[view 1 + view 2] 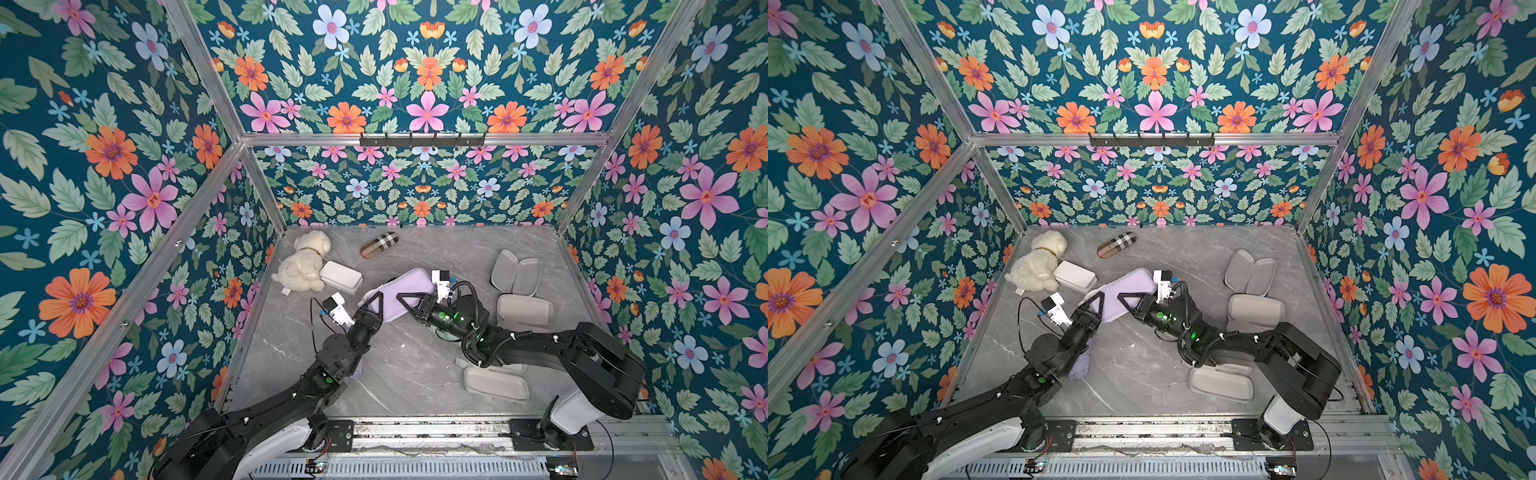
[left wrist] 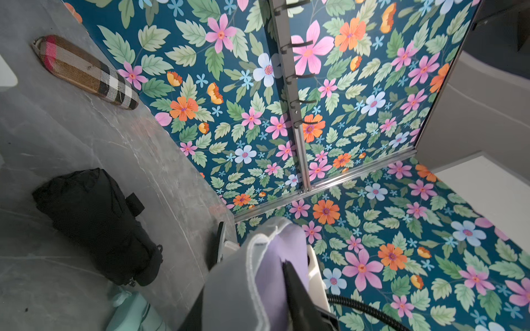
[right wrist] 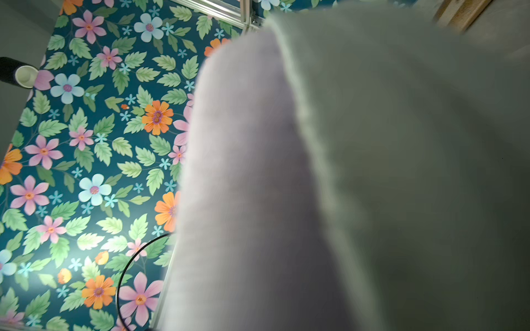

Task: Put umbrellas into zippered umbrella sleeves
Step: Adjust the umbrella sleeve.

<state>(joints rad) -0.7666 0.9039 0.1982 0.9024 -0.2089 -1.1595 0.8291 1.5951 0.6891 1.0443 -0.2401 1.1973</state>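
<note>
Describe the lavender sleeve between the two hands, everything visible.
The lavender sleeve is an oblong, round-ended case, smooth lavender outside, with grey lining and a pale zip edge, so it is unzipped. It sits slanted, seemingly raised, over the middle of the table, lavender side up in both top views. The left hand is letting go of one wall at its near end, one finger on the lavender face. The right hand overlaps its near side; grip unclear. Contents hidden.

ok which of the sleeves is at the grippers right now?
The lavender sleeve, between the left gripper and right gripper. The other three sleeves lie open, grey lining up, away from both grippers.
</note>
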